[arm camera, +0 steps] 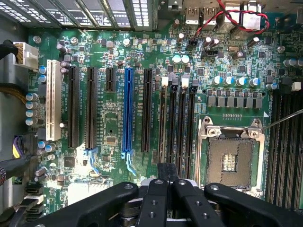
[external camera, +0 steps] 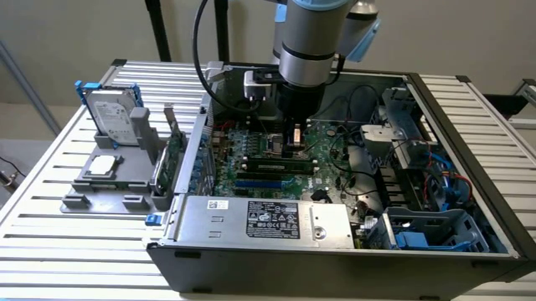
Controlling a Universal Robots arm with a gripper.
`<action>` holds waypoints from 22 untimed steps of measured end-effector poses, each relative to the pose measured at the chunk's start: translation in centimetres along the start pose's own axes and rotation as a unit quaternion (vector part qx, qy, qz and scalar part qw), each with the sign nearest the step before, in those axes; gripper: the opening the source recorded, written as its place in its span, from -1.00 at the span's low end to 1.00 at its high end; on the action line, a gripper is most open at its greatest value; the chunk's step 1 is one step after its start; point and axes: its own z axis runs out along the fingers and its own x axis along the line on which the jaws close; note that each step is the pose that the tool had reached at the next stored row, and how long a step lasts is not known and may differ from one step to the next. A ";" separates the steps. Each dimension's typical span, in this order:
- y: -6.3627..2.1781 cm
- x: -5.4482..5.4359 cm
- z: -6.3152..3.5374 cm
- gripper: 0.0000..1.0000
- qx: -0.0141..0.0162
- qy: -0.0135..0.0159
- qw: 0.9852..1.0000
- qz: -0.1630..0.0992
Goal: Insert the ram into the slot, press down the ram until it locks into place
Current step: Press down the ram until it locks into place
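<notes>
1. Gripper (external camera: 295, 150): fingers drawn together, with nothing visibly clamped between them in the wrist view (arm camera: 166, 169). It hangs vertically off the arm at centre frame in the exterior view, low over the motherboard (external camera: 251, 144).
2. Contact: the tip is right at the ram's (external camera: 280, 166) top edge, towards its right-hand end in frame. I cannot tell whether it is touching or just clear.
3. Step, my read: insertion looks done and this is the press-down stage. The ram stands on edge in the slot (external camera: 277, 171) and is no longer carried.
4. Locked or not: I cannot tell, since the end latches are too small to read.
5. What a press calls for: force straight down on the top edge with no side load. Contact is off-centre, so one end could seat while the other rides high. Both ends need to be down and level.
6. Ram's look: a long thin green stick with dark chips along its face. It runs left-right just below frame centre and looks level.
7. Surroundings: parallel black sockets (arm camera: 182, 123) lie beside the CPU socket (arm camera: 229, 161), and the blue socket (arm camera: 128, 109) is well apart from them.
</notes>
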 end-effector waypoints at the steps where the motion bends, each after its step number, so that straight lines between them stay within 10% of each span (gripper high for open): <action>1: 0.00 0.0 0.00 -0.79 0.000 0.000 1.000 0.000; 22: 0.40 -0.2 2.18 -0.79 0.000 0.001 1.000 0.000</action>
